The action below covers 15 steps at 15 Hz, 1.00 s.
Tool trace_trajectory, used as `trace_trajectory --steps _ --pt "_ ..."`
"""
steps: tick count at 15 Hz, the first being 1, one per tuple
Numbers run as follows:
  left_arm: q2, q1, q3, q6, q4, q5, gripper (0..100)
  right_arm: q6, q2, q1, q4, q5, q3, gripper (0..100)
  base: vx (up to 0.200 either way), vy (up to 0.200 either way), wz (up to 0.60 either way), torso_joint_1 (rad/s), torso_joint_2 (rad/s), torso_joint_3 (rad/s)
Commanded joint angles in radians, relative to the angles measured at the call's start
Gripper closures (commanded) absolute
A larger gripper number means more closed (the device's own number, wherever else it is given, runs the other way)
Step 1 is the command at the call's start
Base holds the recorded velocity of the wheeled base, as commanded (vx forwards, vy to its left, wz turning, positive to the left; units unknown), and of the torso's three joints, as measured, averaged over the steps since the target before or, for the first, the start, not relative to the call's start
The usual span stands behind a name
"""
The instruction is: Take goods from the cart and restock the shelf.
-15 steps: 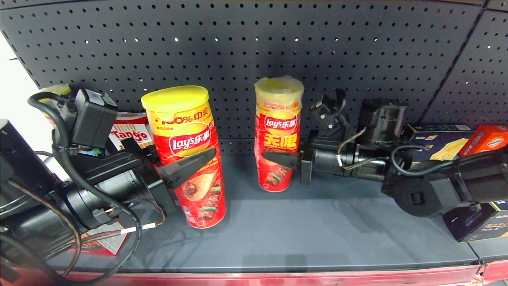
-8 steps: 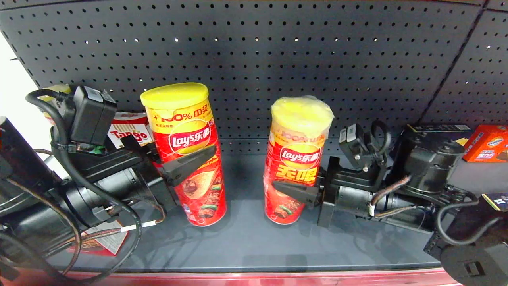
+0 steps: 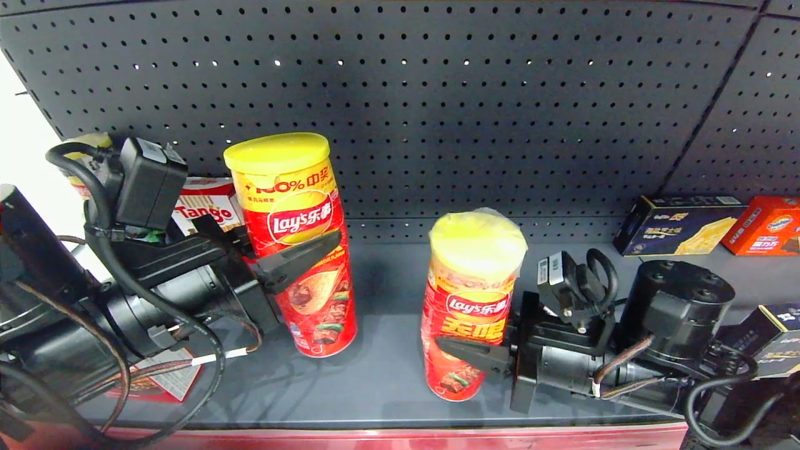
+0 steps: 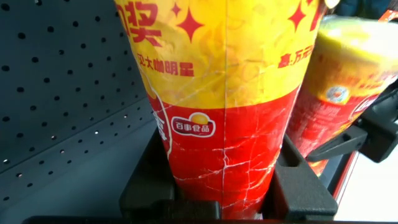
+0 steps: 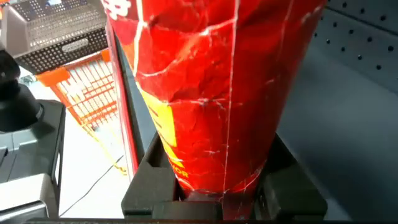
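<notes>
Two red chip cans with yellow lids are over the grey shelf [image 3: 387, 362]. My left gripper [image 3: 325, 245] is shut on the left can [image 3: 290, 250], which leans slightly with its base above the shelf. In the left wrist view that can [image 4: 224, 124] sits between the fingers of the left gripper [image 4: 224, 196]. My right gripper [image 3: 459, 351] is shut on the plastic-wrapped right can [image 3: 472, 300], upright near the shelf's front edge. The right wrist view shows this can [image 5: 217, 93] clamped in the right gripper [image 5: 221, 190]. I cannot tell whether its base touches the shelf.
A pegboard [image 3: 437, 94] backs the shelf. A wafer box [image 3: 206, 206] stands behind the left can. A dark blue box [image 3: 678, 225], an orange box [image 3: 762, 225] and another dark box [image 3: 772, 328] lie at the right. An orange cart [image 5: 93, 93] stands beyond the red shelf lip [image 3: 400, 437].
My right gripper has carried its can from near the pegboard forward and a little to the right, to the shelf's front edge. The left gripper and its can have stayed put.
</notes>
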Motion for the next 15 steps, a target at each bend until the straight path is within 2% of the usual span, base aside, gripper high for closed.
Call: trace_trajectory --steps 1,5,6,11,15 --pt "0.0 0.0 0.001 0.0 0.0 0.0 100 -0.001 0.034 0.001 -0.008 0.001 0.002 100 0.0 0.0 0.0 0.0 0.0 0.0" --pt "0.002 0.0 0.003 0.0 0.0 0.0 100 -0.001 0.045 0.001 -0.011 0.002 0.002 100 0.0 0.0 0.0 0.0 0.0 0.0" --pt "0.0 0.0 0.003 0.0 0.0 0.0 100 -0.003 0.045 0.002 -0.012 0.002 0.005 0 0.0 0.0 0.0 0.0 0.0 0.0" --pt "-0.001 0.001 0.009 0.0 0.0 0.002 100 -0.023 -0.035 0.002 -0.012 -0.018 0.046 0 0.0 0.0 0.0 0.0 0.0 0.0" --pt "-0.001 0.001 0.009 0.0 0.0 0.0 100 -0.021 -0.282 -0.011 -0.006 -0.07 0.169 0 0.0 0.0 0.0 0.0 0.0 0.0"
